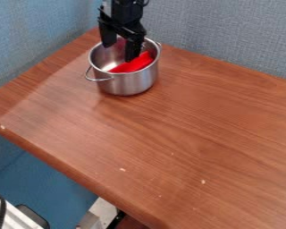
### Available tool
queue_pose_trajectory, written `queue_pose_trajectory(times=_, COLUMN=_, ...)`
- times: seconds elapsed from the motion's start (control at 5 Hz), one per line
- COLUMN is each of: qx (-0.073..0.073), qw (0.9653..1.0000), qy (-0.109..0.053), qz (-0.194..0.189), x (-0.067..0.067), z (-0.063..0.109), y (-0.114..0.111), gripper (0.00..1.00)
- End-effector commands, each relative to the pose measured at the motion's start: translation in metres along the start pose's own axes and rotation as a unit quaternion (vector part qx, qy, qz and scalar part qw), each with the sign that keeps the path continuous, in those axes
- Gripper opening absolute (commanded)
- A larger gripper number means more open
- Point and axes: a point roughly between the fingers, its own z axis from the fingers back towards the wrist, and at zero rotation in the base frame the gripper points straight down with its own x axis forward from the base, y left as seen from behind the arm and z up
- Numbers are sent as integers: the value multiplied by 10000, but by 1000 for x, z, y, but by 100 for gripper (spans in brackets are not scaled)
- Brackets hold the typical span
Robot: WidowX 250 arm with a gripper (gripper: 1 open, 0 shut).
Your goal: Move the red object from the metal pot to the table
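A small shiny metal pot (119,77) stands near the far left corner of the reddish-brown table (170,134). Inside it lies the red object (137,63), a flat bright red block resting against the pot's right inner side. My black gripper (121,43) points straight down over the pot, open, with its fingers reaching down past the rim to the left of the block's upper end. The lower fingertips are in view inside the pot's opening, but contact with the block cannot be told.
A blue-grey wall stands close behind the pot and along the left. The table's rounded front and left edges drop off to a blue floor, with some grey equipment (14,215) at the bottom left.
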Motion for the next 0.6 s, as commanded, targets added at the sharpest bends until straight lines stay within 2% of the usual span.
queue_pose_trajectory(times=0.0, qx=169, qw=9998, qy=-116, qz=-87, x=3, z=9, y=2, gripper=100)
queue_pose_trajectory(times=0.4, qx=201, qw=9996, qy=-33, qz=-174, x=5, z=1, y=0, gripper=100)
